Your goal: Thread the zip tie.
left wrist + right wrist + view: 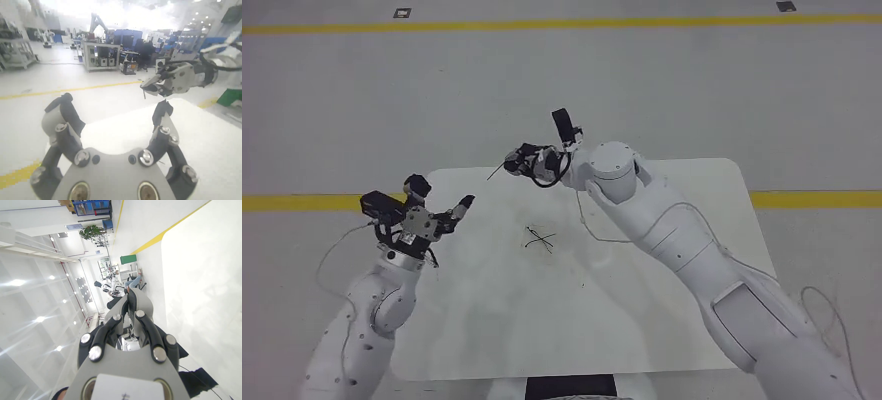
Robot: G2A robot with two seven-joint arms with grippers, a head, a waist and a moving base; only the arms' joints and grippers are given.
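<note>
A thin black zip tie [496, 172] sticks out from my right gripper [510, 160], which is shut on it above the table's far left corner. In the left wrist view that same gripper [149, 86] shows with jaws pressed together and the zip tie [144, 94] hanging from its tip. In the right wrist view, the right gripper [129, 293] has its fingers closed tight. My left gripper [462, 208] hovers over the table's left edge, open and holding nothing, its fingers [65, 102] spread wide and pointing toward the right gripper, a short way off.
A few loose black zip ties [539, 239] lie crossed near the middle of the white table [662, 300]. A thin cable [597, 225] hangs from the right arm. Grey floor with yellow lines surrounds the table.
</note>
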